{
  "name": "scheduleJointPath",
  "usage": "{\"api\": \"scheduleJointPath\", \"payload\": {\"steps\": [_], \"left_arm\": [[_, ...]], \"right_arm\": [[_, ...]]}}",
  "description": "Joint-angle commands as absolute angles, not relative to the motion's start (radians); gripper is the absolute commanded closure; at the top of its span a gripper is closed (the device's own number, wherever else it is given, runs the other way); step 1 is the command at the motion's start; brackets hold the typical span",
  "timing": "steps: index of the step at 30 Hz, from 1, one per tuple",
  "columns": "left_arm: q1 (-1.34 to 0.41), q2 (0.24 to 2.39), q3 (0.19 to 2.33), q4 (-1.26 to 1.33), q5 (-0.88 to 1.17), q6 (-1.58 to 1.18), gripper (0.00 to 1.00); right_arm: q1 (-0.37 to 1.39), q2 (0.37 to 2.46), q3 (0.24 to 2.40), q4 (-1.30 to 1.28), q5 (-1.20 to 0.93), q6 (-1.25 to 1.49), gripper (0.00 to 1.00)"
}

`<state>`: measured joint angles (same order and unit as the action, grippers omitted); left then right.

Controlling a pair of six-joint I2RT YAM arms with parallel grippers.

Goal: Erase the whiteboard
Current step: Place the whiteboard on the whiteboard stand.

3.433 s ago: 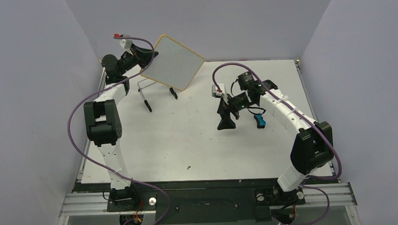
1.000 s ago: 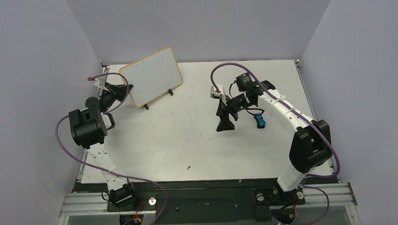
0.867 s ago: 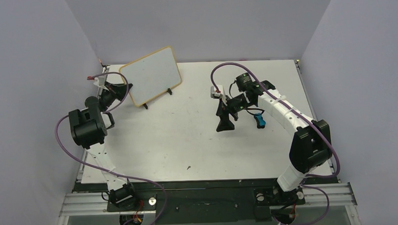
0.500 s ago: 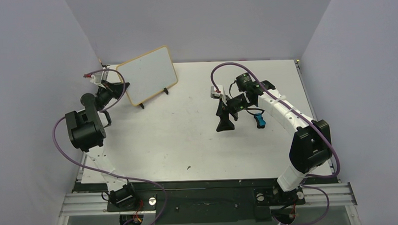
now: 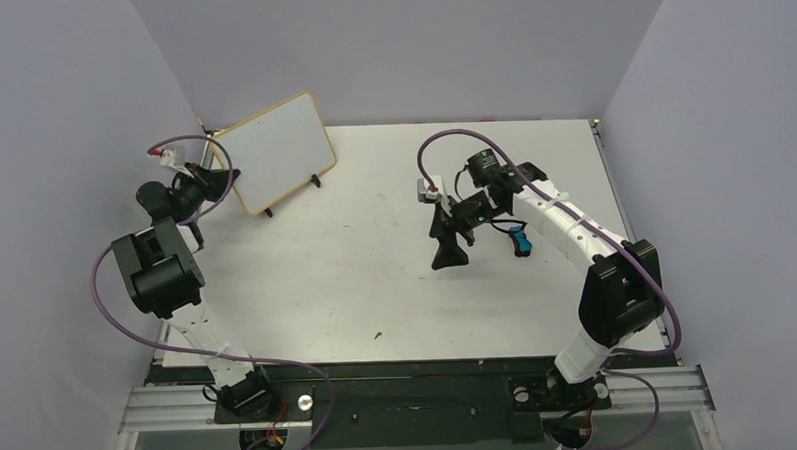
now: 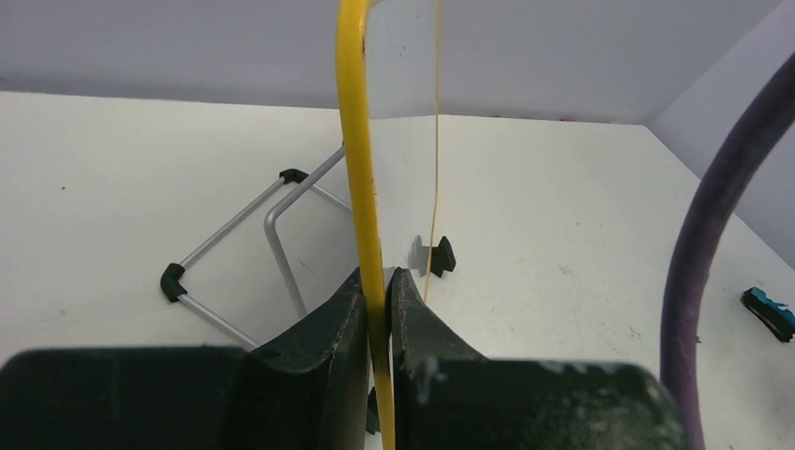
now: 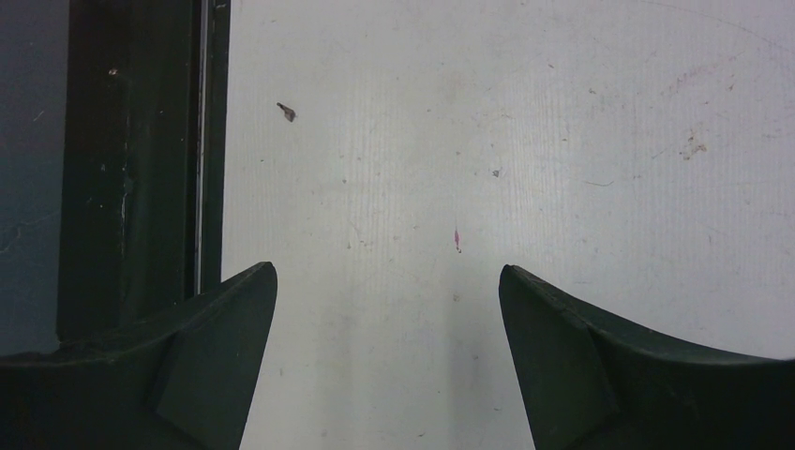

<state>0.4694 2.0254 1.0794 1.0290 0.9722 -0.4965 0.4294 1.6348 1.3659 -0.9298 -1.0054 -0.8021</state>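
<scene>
My left tool (image 6: 378,281), pinching the whiteboard (image 5: 272,151) by its frame, has swung it toward the table's (image 5: 377,286) far-left corner, so erasing looks done; my right tool (image 7: 386,272) hangs spread, empty

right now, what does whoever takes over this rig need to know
Left claw: shut on the whiteboard, gripping its yellow-framed edge at the table's far left.
Right claw: open, empty, above bare table; the blue eraser lies beside that arm.
Done: the board face looks clean from above.
Left: probably check that it sits on the wire stand, then let go.
</scene>
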Motion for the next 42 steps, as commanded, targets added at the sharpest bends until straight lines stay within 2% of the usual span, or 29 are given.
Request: {"api": "scheduleJointPath", "payload": {"steps": [1, 9, 25, 42], "left_arm": [[0.499, 1.982, 1.1, 0.968, 0.964, -0.376, 1.0], [0.532, 1.983, 1.109, 0.918, 0.975, -0.334, 1.0], [0.531, 1.967, 1.202, 1.078, 0.994, -0.496, 1.0], [0.54, 1.925, 1.271, 0.95, 1.004, -0.391, 1.0]], "right_arm": [[0.441, 1.648, 1.383, -0.94, -1.055, -0.84, 0.16], [0.445, 1.646, 1.39, -0.961, -1.063, -0.857, 0.16], [0.478, 1.679, 1.413, -1.028, -1.06, -0.919, 0.16], [0.492, 1.678, 1.423, -1.059, -1.064, -0.949, 0.16]]}}
